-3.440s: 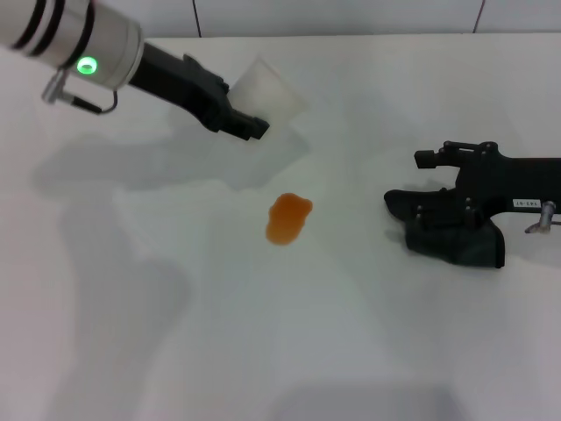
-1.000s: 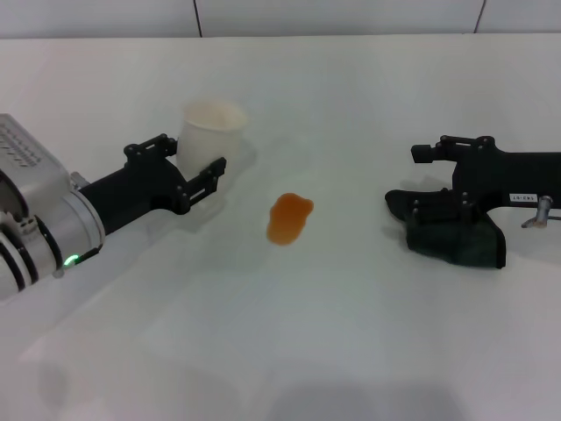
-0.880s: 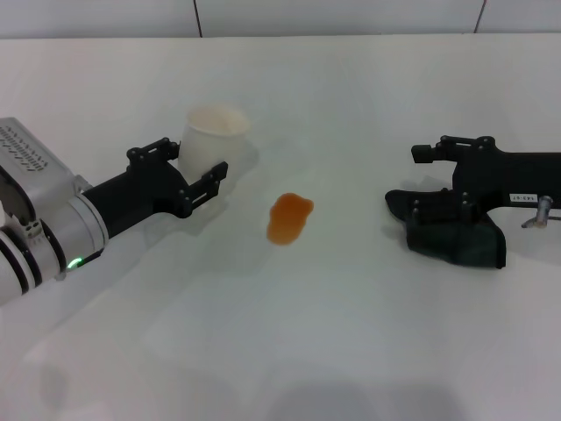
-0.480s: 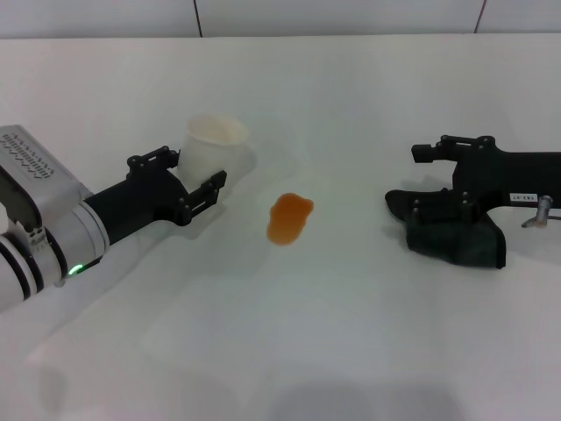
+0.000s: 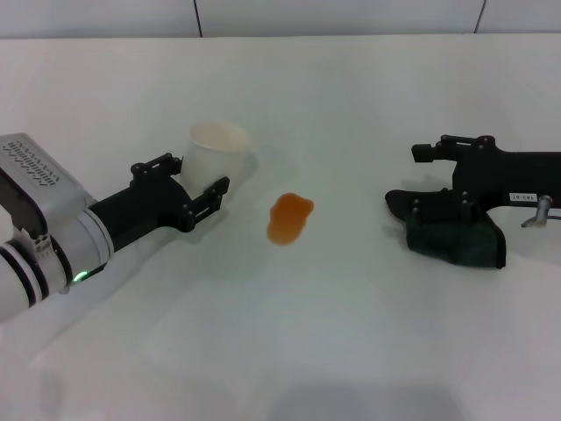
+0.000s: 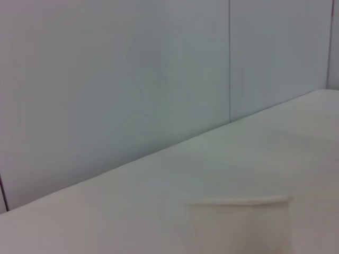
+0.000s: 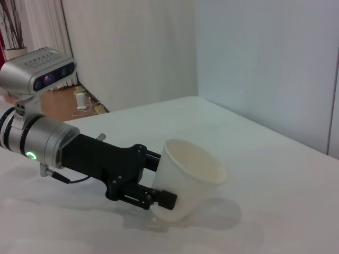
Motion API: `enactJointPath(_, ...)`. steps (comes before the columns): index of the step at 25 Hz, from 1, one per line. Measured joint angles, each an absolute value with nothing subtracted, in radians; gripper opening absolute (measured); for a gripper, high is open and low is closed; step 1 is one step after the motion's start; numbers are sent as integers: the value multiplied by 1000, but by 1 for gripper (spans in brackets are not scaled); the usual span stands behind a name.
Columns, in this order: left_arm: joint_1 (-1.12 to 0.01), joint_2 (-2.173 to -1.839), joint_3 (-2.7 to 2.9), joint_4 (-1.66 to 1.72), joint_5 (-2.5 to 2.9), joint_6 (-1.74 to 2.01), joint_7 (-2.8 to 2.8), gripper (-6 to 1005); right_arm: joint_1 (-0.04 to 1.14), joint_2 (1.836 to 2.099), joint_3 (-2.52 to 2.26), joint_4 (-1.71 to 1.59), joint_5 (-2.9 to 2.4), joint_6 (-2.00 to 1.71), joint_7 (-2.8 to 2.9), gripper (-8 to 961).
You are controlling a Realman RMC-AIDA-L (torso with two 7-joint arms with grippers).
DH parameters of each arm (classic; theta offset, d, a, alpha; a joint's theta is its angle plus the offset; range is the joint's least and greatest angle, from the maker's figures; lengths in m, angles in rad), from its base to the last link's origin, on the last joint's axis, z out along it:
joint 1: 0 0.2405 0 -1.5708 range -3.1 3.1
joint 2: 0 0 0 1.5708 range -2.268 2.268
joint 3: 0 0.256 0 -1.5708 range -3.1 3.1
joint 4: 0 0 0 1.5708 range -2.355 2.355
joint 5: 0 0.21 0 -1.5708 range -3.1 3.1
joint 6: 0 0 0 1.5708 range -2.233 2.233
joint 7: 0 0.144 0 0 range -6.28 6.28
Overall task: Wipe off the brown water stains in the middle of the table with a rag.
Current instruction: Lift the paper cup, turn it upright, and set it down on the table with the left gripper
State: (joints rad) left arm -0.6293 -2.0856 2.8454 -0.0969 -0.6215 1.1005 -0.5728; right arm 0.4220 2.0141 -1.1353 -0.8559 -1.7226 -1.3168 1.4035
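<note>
The brown water stain is an orange-brown blotch in the middle of the white table. The dark rag lies at the right, under my right gripper. Its jaws stand apart with bare table between them, the lower one above the rag. My left gripper is shut on a white paper cup just left of the stain. The right wrist view shows the cup tilted in the left gripper, low over the table. The cup's rim shows in the left wrist view.
A pale wall runs along the table's far edge. The left arm's silver body lies over the table's left side.
The left gripper has brought the cup down from a raised, tilted pose at the back to table level, then drifted slightly right and nearer. The right gripper and rag have not moved.
</note>
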Motion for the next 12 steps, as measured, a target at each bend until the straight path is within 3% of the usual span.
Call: enactJointPath(12, -612, -2086, 2846, -95, -605, 1096, -579, 590, 419, 2014, -1138, -856, -1723, -1316, 1404, 854)
